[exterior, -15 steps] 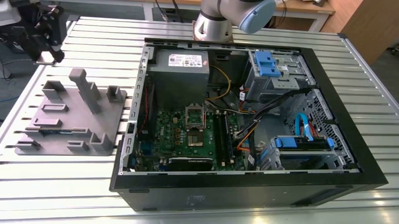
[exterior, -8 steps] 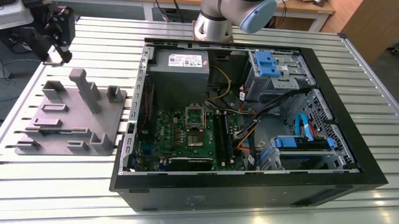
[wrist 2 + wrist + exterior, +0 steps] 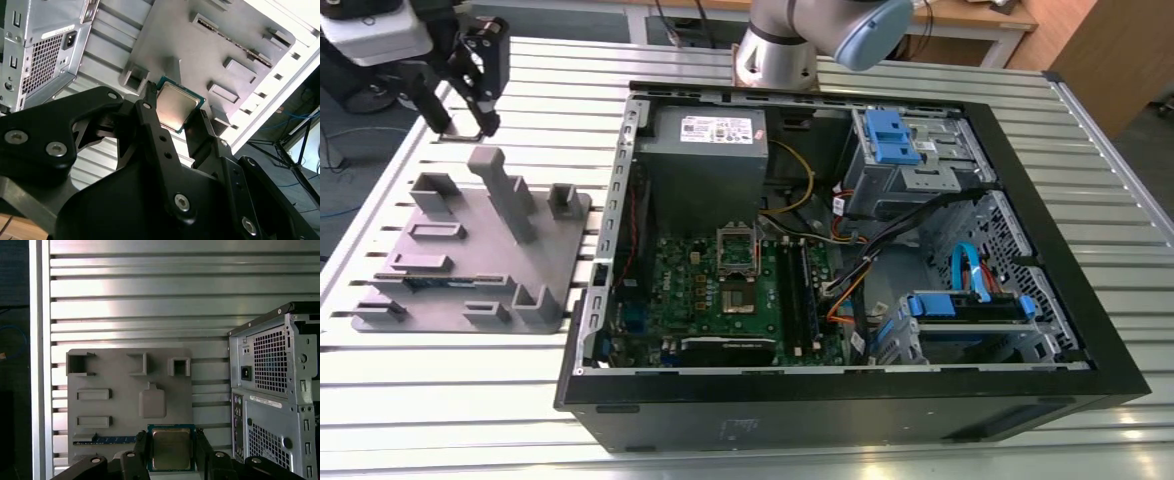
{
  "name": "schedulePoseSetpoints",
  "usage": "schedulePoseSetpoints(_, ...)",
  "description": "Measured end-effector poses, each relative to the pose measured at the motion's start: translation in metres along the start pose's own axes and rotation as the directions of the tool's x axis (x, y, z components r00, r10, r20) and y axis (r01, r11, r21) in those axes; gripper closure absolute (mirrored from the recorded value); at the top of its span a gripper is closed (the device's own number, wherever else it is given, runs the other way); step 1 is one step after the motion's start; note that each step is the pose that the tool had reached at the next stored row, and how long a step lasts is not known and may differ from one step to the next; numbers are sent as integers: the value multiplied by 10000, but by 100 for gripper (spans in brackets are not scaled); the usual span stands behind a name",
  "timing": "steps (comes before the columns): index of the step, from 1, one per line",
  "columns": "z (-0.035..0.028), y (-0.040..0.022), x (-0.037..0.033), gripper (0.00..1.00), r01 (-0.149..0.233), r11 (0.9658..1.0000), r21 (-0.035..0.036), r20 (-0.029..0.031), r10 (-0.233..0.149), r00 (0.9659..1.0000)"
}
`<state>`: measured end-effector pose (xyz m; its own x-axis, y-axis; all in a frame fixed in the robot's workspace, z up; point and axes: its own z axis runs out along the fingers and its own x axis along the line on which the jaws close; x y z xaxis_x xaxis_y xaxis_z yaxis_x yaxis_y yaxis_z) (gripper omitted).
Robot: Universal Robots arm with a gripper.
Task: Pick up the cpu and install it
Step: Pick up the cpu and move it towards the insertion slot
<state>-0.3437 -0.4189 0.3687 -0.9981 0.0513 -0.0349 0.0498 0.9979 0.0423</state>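
Observation:
The cpu (image 3: 175,106), a small square chip with a pale metal top and a green rim, sits between my gripper's (image 3: 175,109) two black fingers, which are shut on its edges. In the first wrist view the cpu (image 3: 171,449) hangs in the gripper (image 3: 171,440) above the near edge of the gray fixture plate (image 3: 110,375). The exterior view puts the gripper (image 3: 464,126) high above the back of the fixture plate (image 3: 467,250), at that view's left. The dark metal-framed socket (image 3: 738,250) lies on the green motherboard (image 3: 707,300) inside the open case.
The open black computer case (image 3: 854,390) fills the exterior view's right, with a power supply (image 3: 707,130), blue drive brackets (image 3: 894,135) and loose cables. A tall gray post (image 3: 507,195) rises from the fixture. A memory stick (image 3: 107,439) lies in a fixture slot. The table is ribbed metal.

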Motion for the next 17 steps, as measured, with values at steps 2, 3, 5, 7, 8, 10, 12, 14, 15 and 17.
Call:
schedulePoseSetpoints(2,4,2,-54,53,0,10000,1,-1,0,10000)
schedulePoseSetpoints(3,6,3,-79,53,0,10000,0,0,0,10000)
schedulePoseSetpoints(5,10,6,-129,53,-1,10000,0,0,1,10000)
schedulePoseSetpoints(7,14,9,-182,53,0,10000,0,0,0,10000)
schedulePoseSetpoints(8,16,10,-211,53,0,10000,0,-1,0,10000)
schedulePoseSetpoints(10,20,12,-266,53,1,10000,0,0,-1,10000)
schedulePoseSetpoints(12,25,15,-321,53,0,10000,-1,1,0,10000)
schedulePoseSetpoints(14,29,18,-377,53,0,10000,0,0,0,10000)
schedulePoseSetpoints(15,30,20,-406,53,-1,10000,0,-1,1,10000)
schedulePoseSetpoints(17,34,22,-461,53,0,10000,1,-1,0,10000)
